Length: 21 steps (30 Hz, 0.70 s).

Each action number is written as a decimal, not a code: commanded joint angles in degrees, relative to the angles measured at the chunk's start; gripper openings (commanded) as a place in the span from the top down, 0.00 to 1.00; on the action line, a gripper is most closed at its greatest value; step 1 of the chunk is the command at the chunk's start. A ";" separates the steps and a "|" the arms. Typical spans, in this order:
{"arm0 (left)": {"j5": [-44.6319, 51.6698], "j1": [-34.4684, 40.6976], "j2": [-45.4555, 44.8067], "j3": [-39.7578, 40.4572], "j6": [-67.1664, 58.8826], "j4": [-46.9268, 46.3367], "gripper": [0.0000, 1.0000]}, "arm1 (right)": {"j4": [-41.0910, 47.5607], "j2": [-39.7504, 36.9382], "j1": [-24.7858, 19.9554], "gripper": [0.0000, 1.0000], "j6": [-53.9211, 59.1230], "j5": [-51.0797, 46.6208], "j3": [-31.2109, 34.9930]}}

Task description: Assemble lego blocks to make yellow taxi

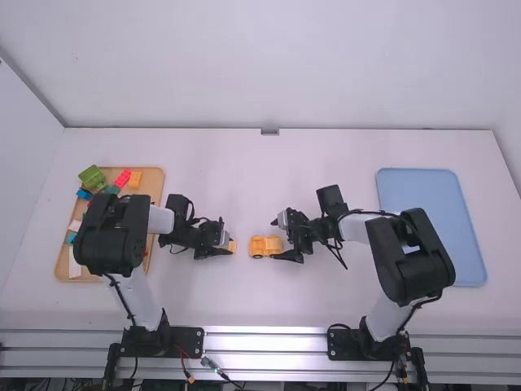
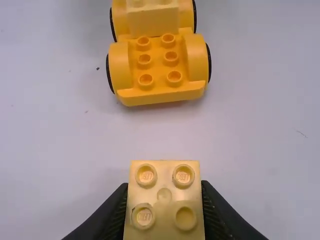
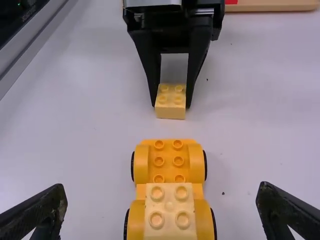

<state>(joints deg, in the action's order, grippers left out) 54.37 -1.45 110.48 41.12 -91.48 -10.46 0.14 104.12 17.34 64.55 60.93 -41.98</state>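
Observation:
My left gripper is shut on a light yellow block, left of the car base; in the left wrist view the left gripper holds this studded block between its fingers. An orange-yellow wheeled base stands mid-table, and in the right wrist view a pale yellow block sits on one end of the base, whose other end has bare studs. Around the base's right end my right gripper is open; in its wrist view the right gripper has its fingers apart, one on each side.
A wooden tray at the left holds a green block, a red block, an orange-yellow block and several others. At the right lies a light blue tray. White table surface surrounds the base.

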 commanded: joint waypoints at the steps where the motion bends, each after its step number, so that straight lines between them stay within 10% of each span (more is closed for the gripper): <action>1: 0.68 -0.07 0.37 -0.13 0.59 -0.44 0.69 | 0.09 0.37 -0.04 0.01 -0.02 0.74 0.37; 7: 0.72 -0.26 0.31 1.79 0.63 -2.67 0.83 | 0.11 0.37 -0.04 0.01 -0.02 -1.79 0.37; 21: 5.03 -0.13 -0.13 9.22 9.14 -11.63 0.78 | -0.44 0.48 -0.04 0.01 0.52 -5.95 1.07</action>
<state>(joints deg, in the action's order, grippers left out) 56.14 -1.45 110.48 49.89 -84.79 -21.82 -0.40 104.12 17.34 64.71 54.98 -41.87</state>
